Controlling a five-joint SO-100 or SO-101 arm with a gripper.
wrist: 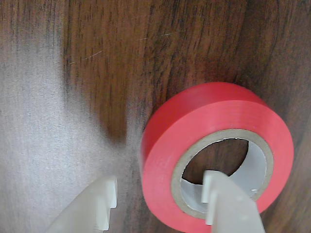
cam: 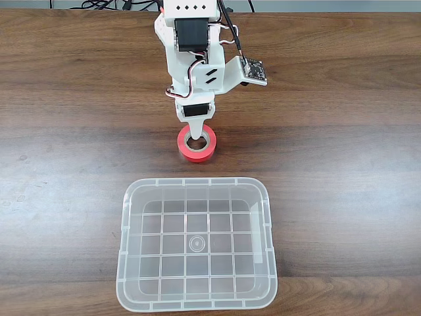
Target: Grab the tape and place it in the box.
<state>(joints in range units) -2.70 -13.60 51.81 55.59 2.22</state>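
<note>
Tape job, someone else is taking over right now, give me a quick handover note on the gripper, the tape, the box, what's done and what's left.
Gripper: open, down at the tape, one finger inside the core hole, the other outside the red wall, which sits between them, not yet clamped.
Tape: flat on the wooden table, just beyond the box's far rim in the fixed view.
Box: nothing in it.
Done: approach and straddle.
Left: close on the wall, lift, carry over the box, release.

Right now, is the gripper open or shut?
Open. In the wrist view one finger stands inside the tape core, the other outside its wall, with a gap between.
</note>
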